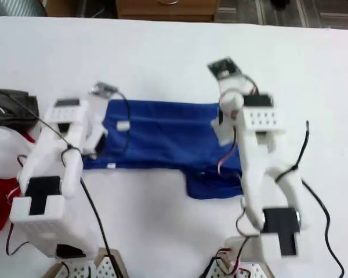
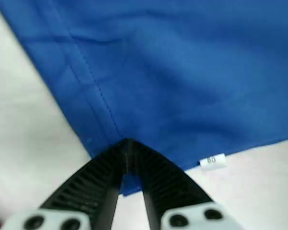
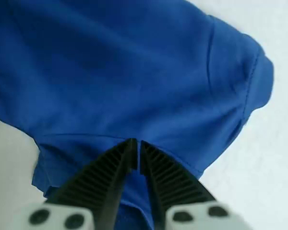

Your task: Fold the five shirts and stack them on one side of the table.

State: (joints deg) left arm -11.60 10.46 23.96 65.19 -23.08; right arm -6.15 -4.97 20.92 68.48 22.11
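Left wrist view has my left gripper pinched shut on the hemmed edge of the blue shirt; my right gripper is empty above the same cloth at its other end. Outward from both claws the shirt lies mid-table, long axis parallel to the near edge of the table, so I judge the coming fold must cross that axis, both arms together.

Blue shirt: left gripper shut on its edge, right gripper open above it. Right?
No. The right gripper is not open: the right wrist view shows it nearly closed above the blue shirt, with no fabric pinched in it. The left gripper is shut on the shirt's edge, as you said.
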